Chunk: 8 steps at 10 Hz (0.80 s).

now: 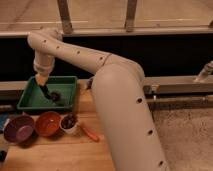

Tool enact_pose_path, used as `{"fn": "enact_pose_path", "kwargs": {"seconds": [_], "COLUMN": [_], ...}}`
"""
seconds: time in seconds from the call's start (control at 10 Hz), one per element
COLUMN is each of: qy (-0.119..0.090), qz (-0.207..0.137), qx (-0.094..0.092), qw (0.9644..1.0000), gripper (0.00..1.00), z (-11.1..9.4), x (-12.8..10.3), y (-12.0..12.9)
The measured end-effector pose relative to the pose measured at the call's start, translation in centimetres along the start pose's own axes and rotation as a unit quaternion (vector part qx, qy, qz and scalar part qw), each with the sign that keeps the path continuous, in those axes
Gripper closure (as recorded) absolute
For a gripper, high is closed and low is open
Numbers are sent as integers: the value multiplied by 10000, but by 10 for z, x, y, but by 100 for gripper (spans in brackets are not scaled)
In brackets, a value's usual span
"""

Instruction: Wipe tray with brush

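Note:
The green tray (30, 100) sits at the back left of the wooden table. My gripper (42, 79) hangs over the tray's middle at the end of the white arm. It is shut on the brush (45, 90), whose black handle slants down from the gripper to a dark head. The dark bristles hang above the tray floor, with their shadow beside them.
In front of the tray stand a purple bowl (19, 129), an orange bowl (48, 124) and a small white cup of dark bits (69, 123). An orange-handled tool (90, 133) lies to their right. My arm's large white link (125, 120) covers the table's right side.

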Motion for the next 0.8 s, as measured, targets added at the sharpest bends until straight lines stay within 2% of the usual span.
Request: {"fn": "enact_pose_path", "kwargs": {"seconds": [0.3, 0.6, 0.8], "qy": [189, 378, 465], "qz": [197, 360, 395], "qx": [-7, 74, 134], "qw": [9996, 9986, 9980], "gripper": [100, 100, 100], "z": [11, 15, 16], "x": [8, 11, 6], "y": [-31, -86, -111]}}
